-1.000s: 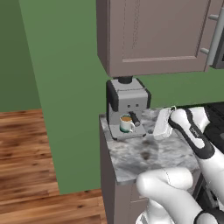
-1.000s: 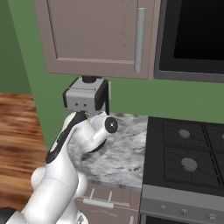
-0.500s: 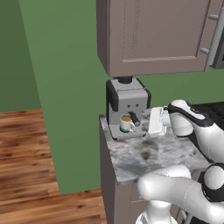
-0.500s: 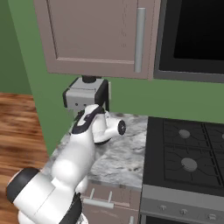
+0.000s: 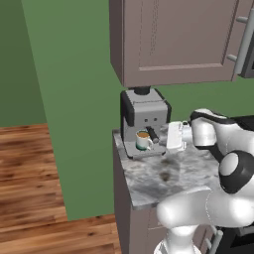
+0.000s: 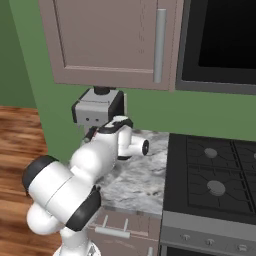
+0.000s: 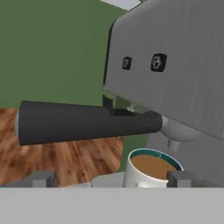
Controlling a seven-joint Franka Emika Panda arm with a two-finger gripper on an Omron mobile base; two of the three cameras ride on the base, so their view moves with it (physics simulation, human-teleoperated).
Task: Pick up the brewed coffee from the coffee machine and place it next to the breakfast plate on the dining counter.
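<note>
The brewed coffee (image 5: 143,140), a white mug with a teal band, stands on the drip tray of the silver coffee machine (image 5: 144,115) under its spout. In the hand view the mug (image 7: 151,169) sits low and right of centre, brown coffee showing, beneath the black portafilter handle (image 7: 83,122) and the machine's front (image 7: 175,65). My gripper (image 5: 168,136) hovers just right of the mug at its height, facing it. It is open (image 7: 113,179), with its tips spread wide and nothing between them. The breakfast plate and dining counter are out of view.
The machine rests on a small marbled top on cabinets (image 5: 163,173). Close overhead hangs a wall cabinet (image 5: 168,39). A black stove (image 6: 215,175) adjoins the counter to the right, with a dark oven (image 6: 220,35) above it. Wood floor (image 5: 30,178) lies to the left.
My hand has edged left toward the mug, and the arm's elbow has swung round in front of the base cameras. The mug has not moved.
</note>
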